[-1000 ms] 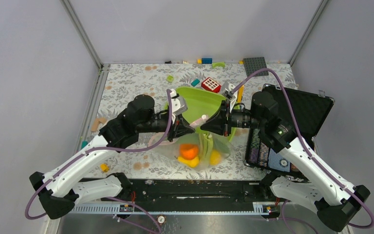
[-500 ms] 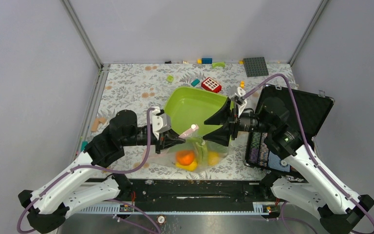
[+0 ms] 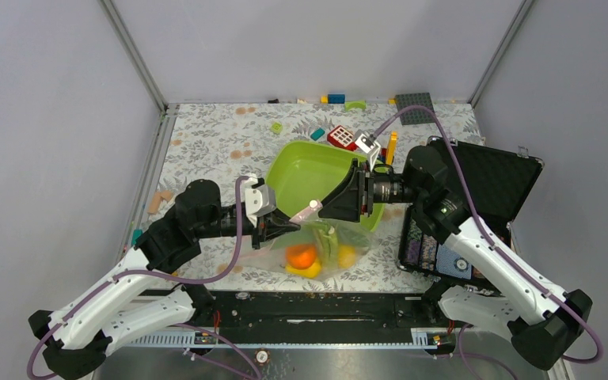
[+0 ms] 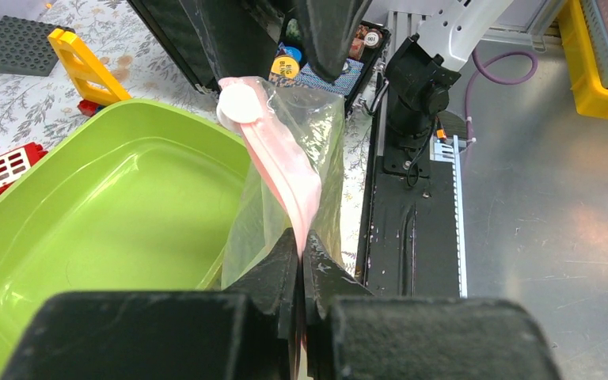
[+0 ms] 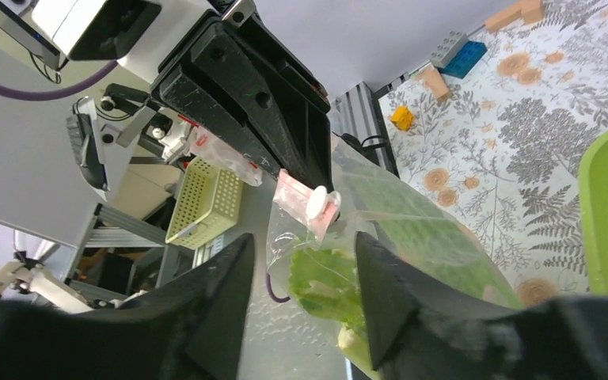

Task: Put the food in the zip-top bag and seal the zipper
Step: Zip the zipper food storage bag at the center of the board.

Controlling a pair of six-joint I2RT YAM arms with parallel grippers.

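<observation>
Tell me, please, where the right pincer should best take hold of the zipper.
Grip the zipper beside its white round tab, coming from the robot's right with the open right pincer. The left pincer clamps the zipper a short way from the tab, so the strip stands as a flat band above the zip-top bag.

Table: floral-patterned cloth (image 3: 206,150) covering the whole top.
Middle: lime-green tray (image 3: 309,170).
Near edge: zip-top bag (image 3: 326,237), its lower end on the cloth just in front of the tray, with orange, yellow and green food (image 3: 302,255) inside.
Right side: open black case (image 3: 491,178), just beside the tray.
Far edge: dark grey baseplate (image 3: 415,107), blue brick (image 3: 336,98).
Behind the tray: red brick (image 3: 342,138), teal brick (image 3: 317,134), green brick (image 3: 275,127).
Left side: tan brick (image 3: 157,201), small yellow brick (image 3: 170,271).
</observation>
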